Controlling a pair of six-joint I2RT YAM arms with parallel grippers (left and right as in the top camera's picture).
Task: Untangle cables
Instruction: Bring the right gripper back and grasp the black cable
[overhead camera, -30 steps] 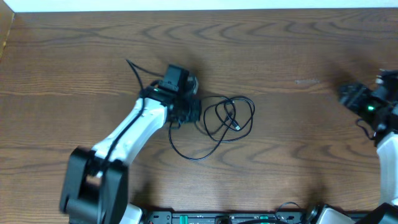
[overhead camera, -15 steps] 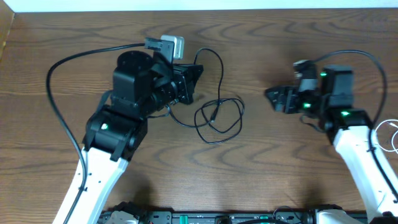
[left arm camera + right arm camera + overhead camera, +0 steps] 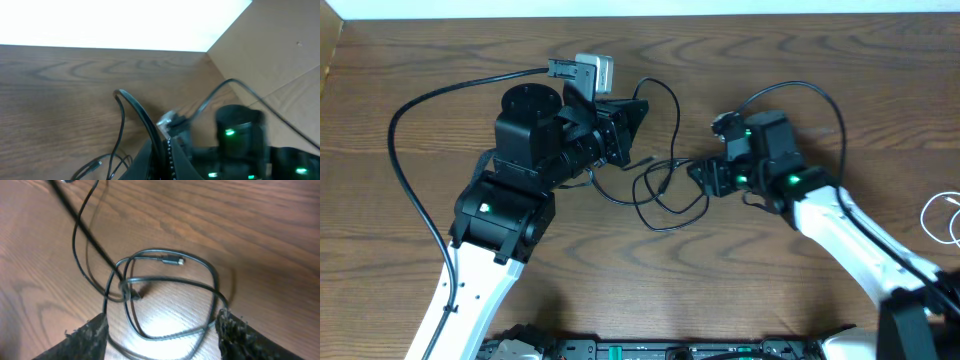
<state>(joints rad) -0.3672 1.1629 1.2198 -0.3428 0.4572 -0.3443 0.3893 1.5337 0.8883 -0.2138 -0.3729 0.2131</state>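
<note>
Overhead view: black cable [image 3: 670, 190] lying looped on the tabletop [image 3: 800, 60] between both hands, right hand [image 3: 700, 176] spread wide just over the loops, left hand [image 3: 632, 125] beside a raised strand, its grip impossible to tell.

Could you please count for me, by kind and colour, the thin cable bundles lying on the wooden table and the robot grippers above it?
thin black cable tangle: 1
thin white cable loop: 1
robot grippers: 2, the left gripper and the right gripper
Total: 4
</note>
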